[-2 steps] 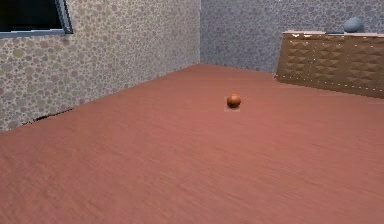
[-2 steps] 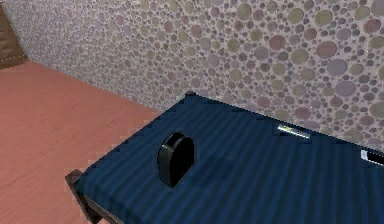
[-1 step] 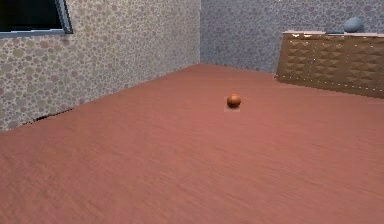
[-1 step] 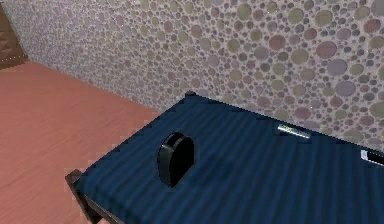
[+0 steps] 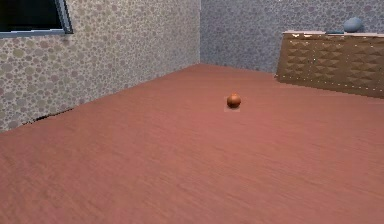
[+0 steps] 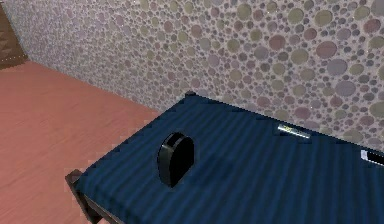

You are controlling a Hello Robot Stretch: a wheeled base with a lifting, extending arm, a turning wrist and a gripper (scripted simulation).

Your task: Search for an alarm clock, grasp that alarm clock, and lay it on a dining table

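End effector state being something one cannot tell, the robot is wrapping up the search step: a dark round thing [image 6: 177, 160], likely the alarm clock, is standing upright on the blue bed [image 6: 255, 175], calling next for lining up and reaching out to grasp it

Room count: 1 window [image 5: 33, 16], 1 orange ball [image 5: 233, 100], 1 wooden dresser [image 5: 332, 62], 1 grey rounded object [image 5: 353, 24] on top. Beds: 1 bed [image 6: 260, 185]. On it: 1 black round object [image 6: 177, 160], 1 thin pen-like stick [image 6: 293, 130], 1 flat dark item [image 6: 372, 156].
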